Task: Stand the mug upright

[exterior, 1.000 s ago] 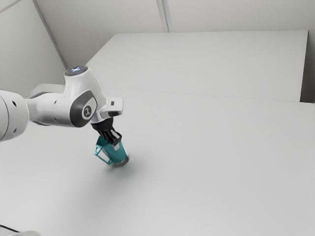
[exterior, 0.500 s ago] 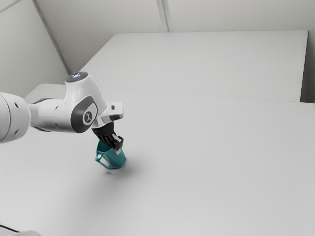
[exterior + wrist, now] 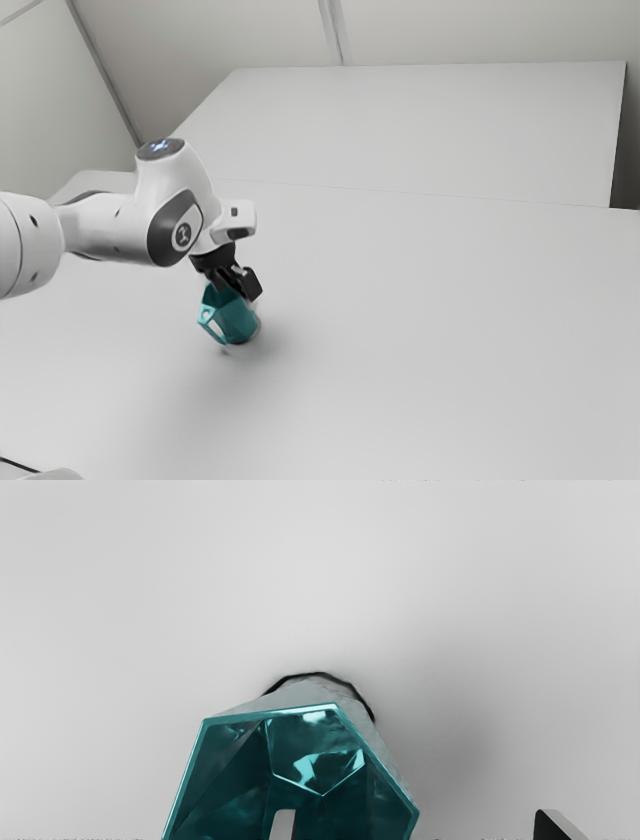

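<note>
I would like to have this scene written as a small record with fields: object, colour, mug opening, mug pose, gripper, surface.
object: mug
colour: teal
mug opening: many-sided, facing the wrist camera
mug pose: slanted in the exterior view; cannot tell if fully upright
gripper: open, one fingertip at the mug's opening, the other outside, apart from the wall
surface: pale grey table

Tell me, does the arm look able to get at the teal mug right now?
Probably yes: the open claw has one finger over or in the mug's mouth, the other outside, and nothing visible blocks closing.
</note>
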`<state>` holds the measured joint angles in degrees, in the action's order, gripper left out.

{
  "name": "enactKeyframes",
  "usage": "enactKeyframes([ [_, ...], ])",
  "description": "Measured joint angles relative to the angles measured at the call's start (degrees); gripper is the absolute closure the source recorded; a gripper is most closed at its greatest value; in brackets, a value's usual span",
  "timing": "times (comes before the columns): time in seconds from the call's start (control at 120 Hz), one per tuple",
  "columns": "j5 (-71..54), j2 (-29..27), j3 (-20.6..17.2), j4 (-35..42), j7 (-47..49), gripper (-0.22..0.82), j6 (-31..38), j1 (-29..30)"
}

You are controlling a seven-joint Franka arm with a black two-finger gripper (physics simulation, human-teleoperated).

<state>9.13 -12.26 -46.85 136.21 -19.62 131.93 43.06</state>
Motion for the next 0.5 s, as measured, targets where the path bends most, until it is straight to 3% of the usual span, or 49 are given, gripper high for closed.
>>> enactKeyframes([
  [0.233,1.1,-1.4,1.0,-7.3,-0.5,0.03,-7.2,0.4],
  [0.5,1.4,1.5,1.1,-26.6,1.3,0.01,-22.3,1.2],
])
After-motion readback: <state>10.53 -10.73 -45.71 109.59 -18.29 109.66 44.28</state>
